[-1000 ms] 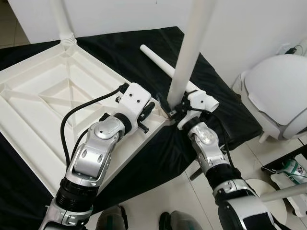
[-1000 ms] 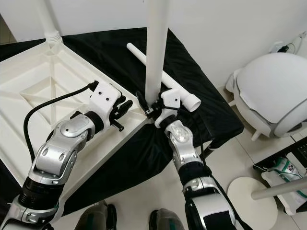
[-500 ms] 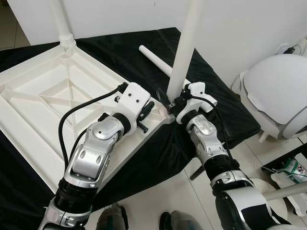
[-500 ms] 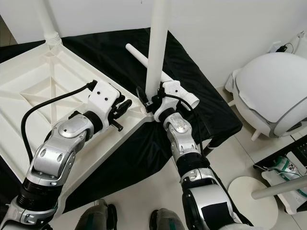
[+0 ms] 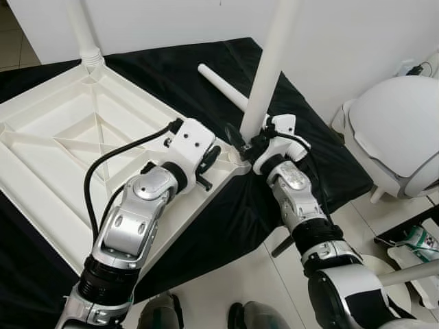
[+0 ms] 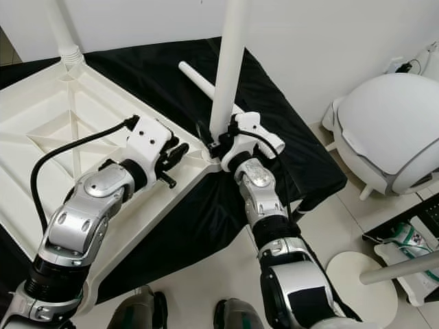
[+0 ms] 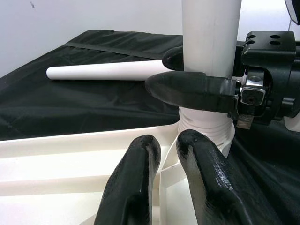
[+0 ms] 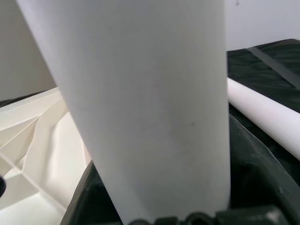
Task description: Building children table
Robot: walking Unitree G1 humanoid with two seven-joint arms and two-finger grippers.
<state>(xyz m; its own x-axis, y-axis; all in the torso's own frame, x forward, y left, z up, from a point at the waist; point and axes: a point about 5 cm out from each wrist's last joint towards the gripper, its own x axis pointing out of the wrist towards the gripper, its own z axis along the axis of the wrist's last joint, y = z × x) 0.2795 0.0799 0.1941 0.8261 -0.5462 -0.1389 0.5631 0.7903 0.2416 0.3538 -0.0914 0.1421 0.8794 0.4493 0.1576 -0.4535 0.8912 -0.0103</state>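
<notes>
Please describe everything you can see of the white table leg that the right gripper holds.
The table leg is a smooth, round white tube, plastic by its look. It stands nearly upright, leaning slightly, with its foot in the corner socket of the upside-down white tabletop. The right gripper is shut on it just above the socket. Its top runs out of the picture.

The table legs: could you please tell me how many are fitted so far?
One leg stands in the far corner of the upturned tabletop. The right gripper clamps a second leg upright in the near corner socket; the left gripper hovers empty over the top. A loose leg lies on the black cloth.
</notes>
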